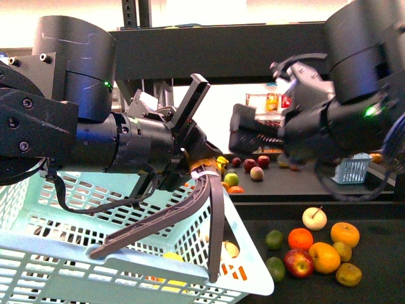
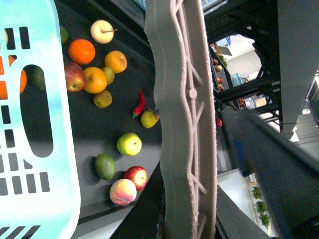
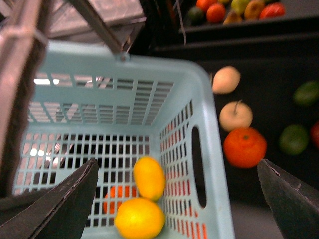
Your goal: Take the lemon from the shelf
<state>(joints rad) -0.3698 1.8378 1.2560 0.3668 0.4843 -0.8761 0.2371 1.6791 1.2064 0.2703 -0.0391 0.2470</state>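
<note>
Right gripper (image 3: 178,164): jaws spread wide, nothing held between them, positioned above the basket (image 3: 124,64). Directly below the gap the lemon (image 3: 149,178) is seen lying on the basket floor, touching a second yellow fruit (image 3: 139,218), with an orange (image 3: 119,196) just beside them. Which of the two yellow ones counts as the task's lemon cannot be told for sure, as the wrist view is blurred. Left gripper (image 1: 201,166): jaws closed on the basket handle (image 1: 190,209), and the basket is carried tilted in front of the shelf (image 1: 221,50). Loose fruit is left on the lower deck beside the basket: a second orange (image 1: 300,239), a red apple (image 1: 299,262), limes (image 1: 274,239) and some yellow-orange round ones (image 1: 324,256). No clear lemon is made out among them. Progress judgement: the pick and drop-off look done, since the lemon is off the shelf and inside the basket. Remaining, if anything, is expected to be only pulling the right arm clear. A further pick is judged needed only if another lemon is hidden on the deck.
</note>
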